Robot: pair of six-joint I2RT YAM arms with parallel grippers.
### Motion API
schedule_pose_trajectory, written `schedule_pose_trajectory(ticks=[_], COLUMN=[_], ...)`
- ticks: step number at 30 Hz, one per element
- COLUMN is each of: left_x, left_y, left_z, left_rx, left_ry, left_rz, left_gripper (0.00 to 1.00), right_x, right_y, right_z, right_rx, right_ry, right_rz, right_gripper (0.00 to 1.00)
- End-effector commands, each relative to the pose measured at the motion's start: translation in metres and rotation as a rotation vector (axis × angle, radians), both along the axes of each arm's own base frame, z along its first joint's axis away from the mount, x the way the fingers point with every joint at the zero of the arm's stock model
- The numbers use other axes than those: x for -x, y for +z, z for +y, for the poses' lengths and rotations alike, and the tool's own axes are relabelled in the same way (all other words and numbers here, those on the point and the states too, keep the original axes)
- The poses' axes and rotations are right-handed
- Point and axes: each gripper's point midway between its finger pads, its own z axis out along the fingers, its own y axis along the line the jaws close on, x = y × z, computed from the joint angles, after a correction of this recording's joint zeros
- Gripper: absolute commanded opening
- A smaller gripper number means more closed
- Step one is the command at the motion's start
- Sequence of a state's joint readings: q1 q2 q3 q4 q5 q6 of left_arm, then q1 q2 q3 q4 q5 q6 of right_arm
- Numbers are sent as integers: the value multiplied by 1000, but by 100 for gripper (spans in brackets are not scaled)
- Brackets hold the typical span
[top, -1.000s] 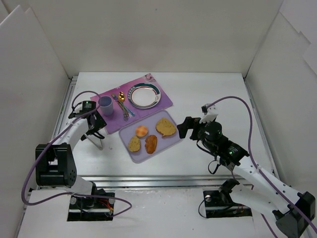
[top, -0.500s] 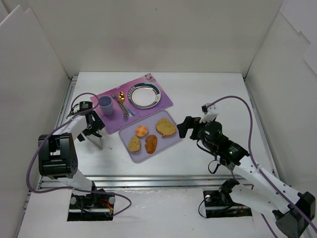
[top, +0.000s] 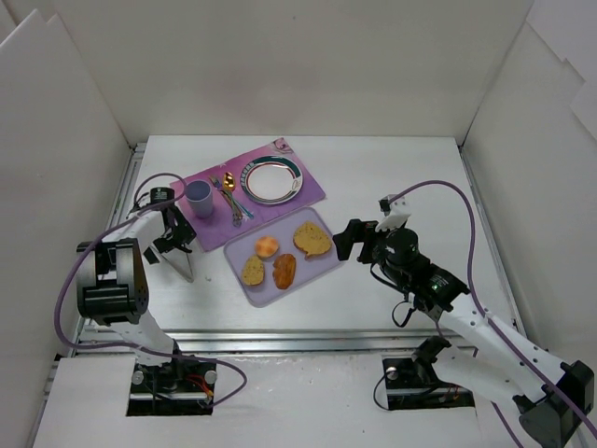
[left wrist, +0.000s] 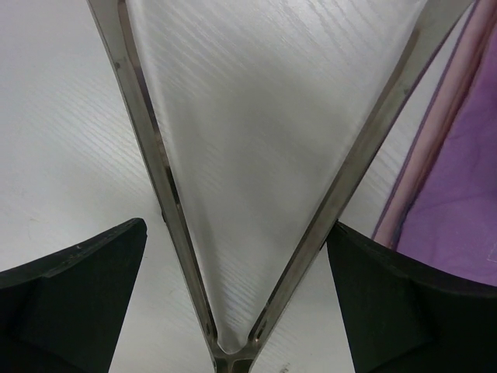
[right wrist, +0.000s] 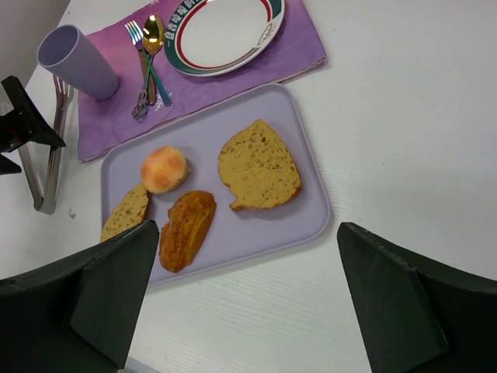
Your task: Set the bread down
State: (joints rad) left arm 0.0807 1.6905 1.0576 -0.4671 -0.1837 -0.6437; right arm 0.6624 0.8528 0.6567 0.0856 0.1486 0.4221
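Note:
The bread [top: 267, 246] is a small round orange-tan bun on the lilac tray [top: 317, 266], at its far left; it also shows in the right wrist view [right wrist: 164, 169]. My left gripper [top: 173, 235] is open over the table left of the tray, its fingers astride the closed end of the metal tongs [left wrist: 227, 359], which lie flat on the table. In the left wrist view the left gripper [left wrist: 237, 233] grips nothing. My right gripper [top: 347, 238] is open and empty, just right of the tray; the right wrist view [right wrist: 248, 233] looks down on the tray.
The tray also holds a golden toast slice [right wrist: 258, 165], an oval brown piece [right wrist: 186, 229] and a small slice [right wrist: 124, 214]. Behind it a purple placemat [top: 308, 191] carries a plate [top: 272, 180], a lilac cup [top: 198, 198], a fork and a spoon [top: 227, 183]. White walls enclose the table.
My left arm's elbow has swung inward and the left gripper has edged slightly up along the tongs. The right arm and the bread pieces have not moved.

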Motion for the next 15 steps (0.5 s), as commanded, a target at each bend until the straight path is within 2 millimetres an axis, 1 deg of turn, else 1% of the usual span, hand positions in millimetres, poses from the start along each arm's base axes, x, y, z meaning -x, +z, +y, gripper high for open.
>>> schedule_pose_trajectory(ticks=[1,3,4,5,6,7,9,10,11,12,15], left_x=[-10,-9,-12,-13,-13,-14,-16,-16,-16,-17,-20], left_y=[10,10,11,9,8,5,2,2,2,2,2], left_z=[10,12,14,12,13,15,13,16,15,17,15], left_rx=[-5,7,13,25,45,53,65,67,75,79,87], left_ry=[42,42,38,28,27,30,17,23,17,22,4], left_rz=[-49,-57,-74,-75,-77,-75,-68,-69,-68,-69,-80], left_gripper=[95,95,94,93,91,85,81,78,77,78,78], right_x=[-5,-3,-3,-3,-3,-2,-3,-3,-3,-3,-3], right_y=[39,40,40,40,41,41,40,40,38,39,39], right_z=[9,10,9,9,9,9,10,9,11,10,11], right_rx=[-79,-82,-84,-83,-85,-86,-84,-84,-81,-84,-85], right_ry=[12,23,18,19,18,21,22,21,24,25,27], right_rz=[-79,-82,-81,-82,-84,-86,-83,-83,-76,-78,-75], right_gripper=[98,98,98,98,98,98,98,98,98,98,98])
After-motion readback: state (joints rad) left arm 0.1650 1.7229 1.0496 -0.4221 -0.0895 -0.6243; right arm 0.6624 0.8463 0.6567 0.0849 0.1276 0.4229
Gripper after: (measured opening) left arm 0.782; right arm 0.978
